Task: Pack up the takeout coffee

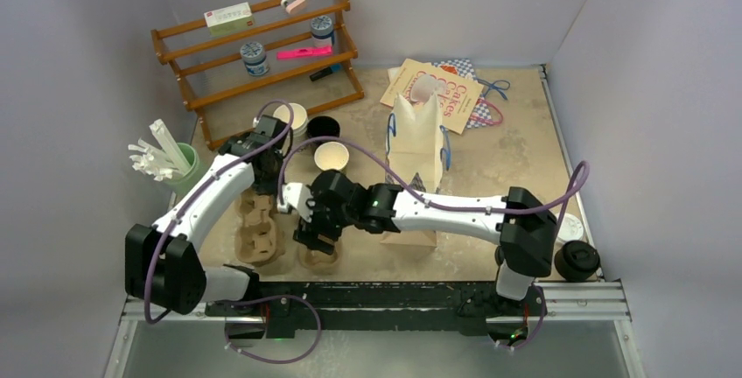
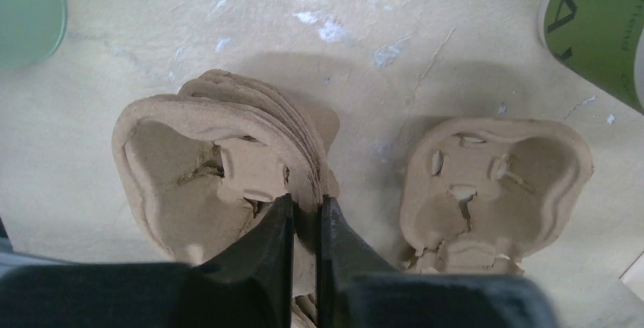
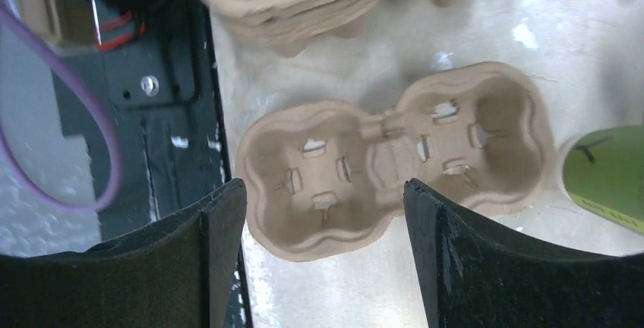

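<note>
The black takeout cup [image 1: 323, 126] stands open at the back of the table, beside a white cup [image 1: 293, 115] and a green cup [image 1: 332, 157]. Its black sip lid [image 1: 577, 260] lies at the near right edge. My left gripper [image 1: 265, 184] is shut on the rim of a stack of pulp cup carriers [image 2: 220, 153], as the left wrist view [image 2: 306, 203] shows. My right gripper [image 1: 315, 236] is open and hovers just above a single two-cup pulp carrier [image 3: 395, 153], with its fingers [image 3: 220, 222] either side of the carrier's near edge.
A paper bag [image 1: 416, 146] stands upright behind the right arm, with a book [image 1: 433, 89] behind it. A wooden rack [image 1: 262, 45] is at the back left. A pale green holder of stirrers [image 1: 171, 164] is at the left. The green cup [image 3: 607, 176] stands close to the carrier.
</note>
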`<move>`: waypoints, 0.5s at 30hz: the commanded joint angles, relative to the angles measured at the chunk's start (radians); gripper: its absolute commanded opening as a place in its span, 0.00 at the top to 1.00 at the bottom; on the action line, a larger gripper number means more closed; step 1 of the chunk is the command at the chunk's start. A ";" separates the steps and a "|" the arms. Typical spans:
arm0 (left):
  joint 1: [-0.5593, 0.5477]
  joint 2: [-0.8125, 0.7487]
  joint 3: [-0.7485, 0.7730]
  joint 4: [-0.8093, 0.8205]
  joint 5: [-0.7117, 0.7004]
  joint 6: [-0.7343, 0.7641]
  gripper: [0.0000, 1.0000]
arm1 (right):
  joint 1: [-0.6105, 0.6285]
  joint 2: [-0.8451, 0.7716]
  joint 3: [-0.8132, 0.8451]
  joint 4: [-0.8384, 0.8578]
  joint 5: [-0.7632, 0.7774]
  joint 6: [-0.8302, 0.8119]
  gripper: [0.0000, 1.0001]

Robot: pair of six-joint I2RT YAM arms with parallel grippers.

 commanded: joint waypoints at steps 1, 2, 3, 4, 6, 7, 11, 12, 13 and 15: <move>0.004 0.033 0.028 0.094 0.026 0.023 0.79 | 0.034 0.025 -0.052 0.028 0.022 -0.218 0.22; 0.004 0.037 0.038 0.091 0.032 0.021 0.70 | 0.034 0.033 -0.047 0.015 0.012 -0.238 0.22; 0.004 0.034 0.048 0.087 0.034 0.019 0.63 | 0.033 0.043 -0.043 -0.001 -0.004 -0.248 0.22; 0.004 0.030 0.058 0.081 0.032 0.013 0.54 | 0.033 0.049 -0.038 -0.007 -0.020 -0.248 0.23; 0.006 0.015 0.080 0.063 0.028 0.006 0.41 | 0.031 0.056 -0.049 0.011 -0.023 -0.254 0.23; 0.009 0.007 0.090 0.051 0.027 0.001 0.38 | 0.032 0.058 -0.057 0.023 -0.023 -0.262 0.23; 0.020 -0.041 0.108 0.011 0.022 -0.018 0.32 | 0.020 0.060 -0.085 0.064 -0.039 -0.277 0.24; 0.025 -0.054 0.110 -0.002 0.015 -0.023 0.32 | 0.013 0.062 -0.090 0.071 -0.039 -0.282 0.24; 0.031 -0.069 0.110 -0.016 0.008 -0.027 0.32 | 0.006 0.065 -0.093 0.074 -0.039 -0.288 0.24; 0.048 -0.103 0.110 -0.047 -0.012 -0.039 0.31 | -0.013 0.073 -0.092 0.070 -0.044 -0.311 0.24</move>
